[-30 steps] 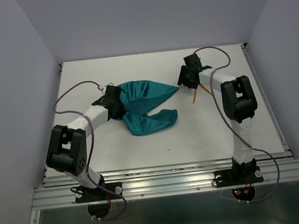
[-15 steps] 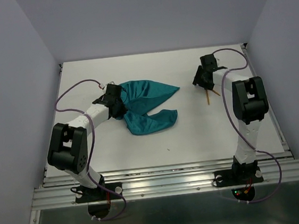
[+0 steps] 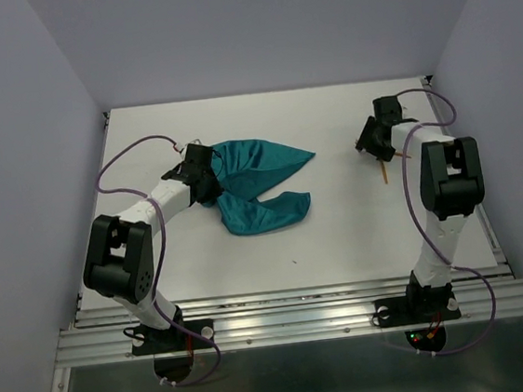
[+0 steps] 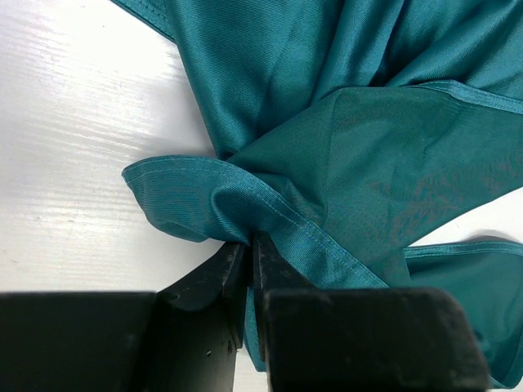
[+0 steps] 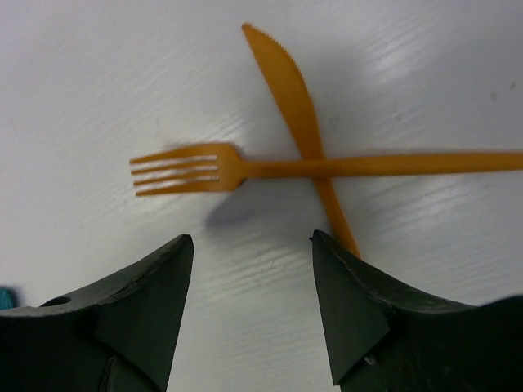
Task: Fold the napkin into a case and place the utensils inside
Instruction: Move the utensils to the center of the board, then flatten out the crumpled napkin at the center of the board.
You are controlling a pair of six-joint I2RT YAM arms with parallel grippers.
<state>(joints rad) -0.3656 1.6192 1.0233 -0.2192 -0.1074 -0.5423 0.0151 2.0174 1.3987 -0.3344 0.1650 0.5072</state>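
Where fork (image 5: 359, 165) crosses knife (image 5: 292, 94), tines leftward, blade upward.

the top camera is looking down over the near edge of the desk (image 3: 340, 234), covering everything. the wrist cameras are sitting close: left sharing the napkin (image 4: 270, 73), right the utensils (image 5: 313, 166) by the right edge.

right end effector (image 3: 366, 142) shifted rightward

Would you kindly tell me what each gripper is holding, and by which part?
The left gripper has its fingers shut on the napkin at a bunched hemmed edge. The right gripper is open over the crossed fork and knife, holding nothing.
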